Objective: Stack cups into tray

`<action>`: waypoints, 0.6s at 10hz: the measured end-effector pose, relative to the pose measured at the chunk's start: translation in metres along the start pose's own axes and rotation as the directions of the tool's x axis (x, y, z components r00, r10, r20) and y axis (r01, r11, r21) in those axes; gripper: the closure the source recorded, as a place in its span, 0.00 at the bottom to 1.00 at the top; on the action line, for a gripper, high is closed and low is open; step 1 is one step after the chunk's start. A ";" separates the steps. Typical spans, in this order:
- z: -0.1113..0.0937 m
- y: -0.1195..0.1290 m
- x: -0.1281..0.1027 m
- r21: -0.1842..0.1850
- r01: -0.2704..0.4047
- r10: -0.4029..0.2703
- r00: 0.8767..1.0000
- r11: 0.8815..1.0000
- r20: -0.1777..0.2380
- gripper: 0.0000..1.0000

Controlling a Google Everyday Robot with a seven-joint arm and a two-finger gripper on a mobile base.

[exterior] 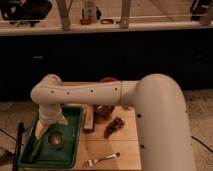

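Observation:
The dark green tray (72, 150) lies on the left part of the wooden table. One grey metal cup (56, 139) with a dark inside stands upright in the tray, near its middle. My white arm reaches in from the right, bends at the far left, and points down over the tray. My gripper (46, 131) hangs over the back left of the tray, just above and left of the cup. It does not touch the cup. No other cup shows.
A red bowl (103, 110) sits behind the arm, right of the tray. A brown block (89, 121) lies by the tray's right rim. Dark grapes (114, 126) and a fork (102, 159) lie on the table (120, 150). A dark counter rises behind.

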 end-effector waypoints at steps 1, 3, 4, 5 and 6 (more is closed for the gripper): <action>0.000 -0.001 0.001 0.000 0.001 -0.001 1.000 1.000 -0.004 0.20; -0.001 -0.002 0.004 0.001 0.001 -0.001 1.000 1.000 -0.012 0.20; -0.002 -0.002 0.006 0.003 -0.001 0.001 1.000 1.000 -0.017 0.20; -0.003 -0.002 0.008 0.006 -0.003 0.003 1.000 1.000 -0.021 0.20; -0.003 -0.001 0.009 0.007 -0.004 0.004 1.000 1.000 -0.023 0.20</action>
